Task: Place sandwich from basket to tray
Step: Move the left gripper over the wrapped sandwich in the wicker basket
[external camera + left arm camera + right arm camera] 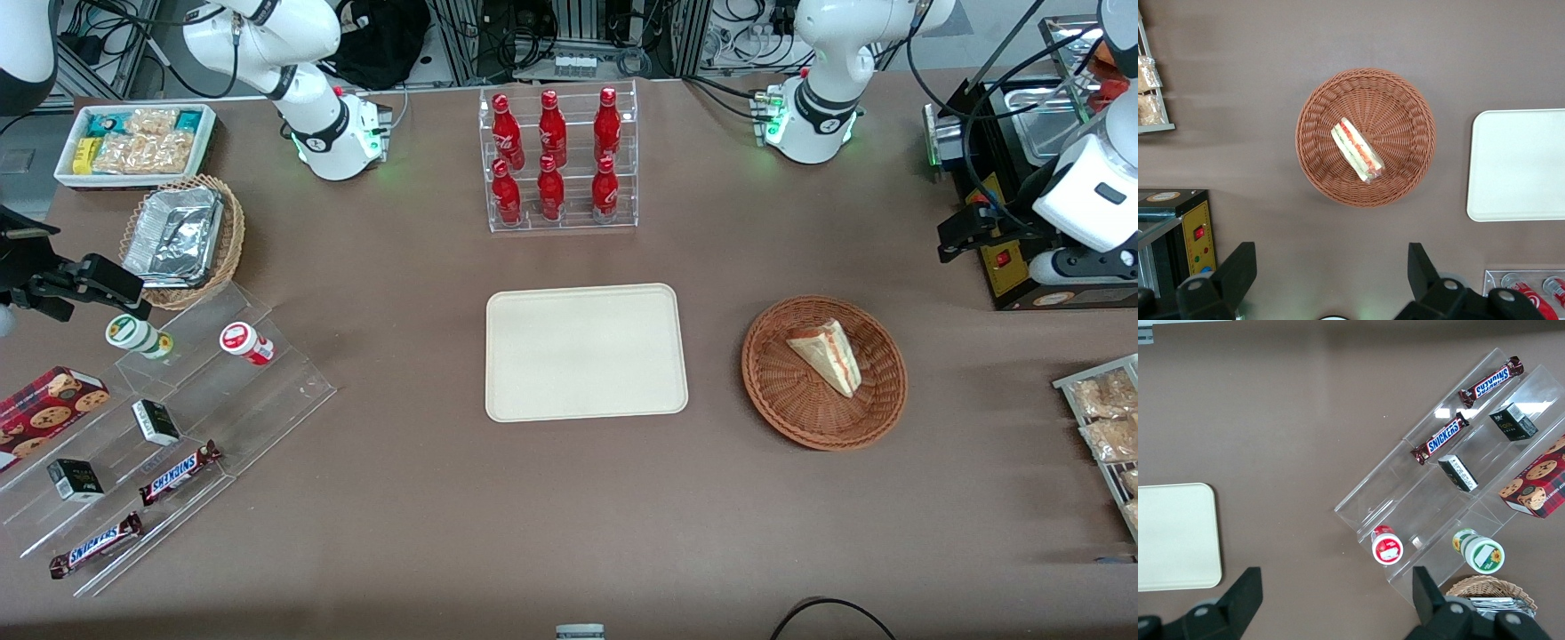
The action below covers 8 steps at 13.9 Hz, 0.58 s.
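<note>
Hovering high above basket [1365, 137] and sandwich [1357, 151], hand [1328, 280] spread wide.

Front view, bottom edge of frame: a small pale object [580, 631] pokes in, too little of it showing to identify. A black cable [827, 613] loops in beside it, both ends cut off. At the working arm's end, the wire rack of bagged snacks [1102, 418] runs out of frame. The black machine [1005, 267] is partly covered by the left arm. At the parked arm's end, the cookie box [44, 404] is clipped.

Left wrist view: the gripper [1330, 257] hangs above the table near the basket [1405, 107], fingers [1245, 257] spread wide and its body cut off. The tray [1518, 167] is cropped. Of the red bottles [1531, 293], only the tops show.

Right wrist view, bottom edge: only the rim of the tan wicker basket [1488, 590] is in frame.
</note>
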Motion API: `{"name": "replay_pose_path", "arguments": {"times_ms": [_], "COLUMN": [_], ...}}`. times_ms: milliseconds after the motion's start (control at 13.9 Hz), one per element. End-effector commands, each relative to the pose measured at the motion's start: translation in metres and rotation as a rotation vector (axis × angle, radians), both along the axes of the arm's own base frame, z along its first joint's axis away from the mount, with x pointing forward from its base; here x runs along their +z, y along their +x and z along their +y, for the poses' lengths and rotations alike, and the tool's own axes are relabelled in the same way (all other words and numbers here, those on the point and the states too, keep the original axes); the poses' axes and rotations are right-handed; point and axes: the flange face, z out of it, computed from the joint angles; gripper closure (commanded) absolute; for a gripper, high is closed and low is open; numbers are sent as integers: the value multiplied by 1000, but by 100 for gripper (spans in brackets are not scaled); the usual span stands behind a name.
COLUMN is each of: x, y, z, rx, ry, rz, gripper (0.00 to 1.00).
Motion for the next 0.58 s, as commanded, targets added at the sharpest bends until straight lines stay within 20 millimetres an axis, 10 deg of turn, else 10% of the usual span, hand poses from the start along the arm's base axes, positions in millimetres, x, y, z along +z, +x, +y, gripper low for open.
{"name": "replay_pose_path", "arguments": {"times_ms": [0,216,505], "x": [8,-23,-119], "y": [-5,5,12], "z": [0,2,1], "rx": [21,18,27], "ry": [-5,5,31], "rz": [-12,43,91], "gripper": [0,0,0]}}
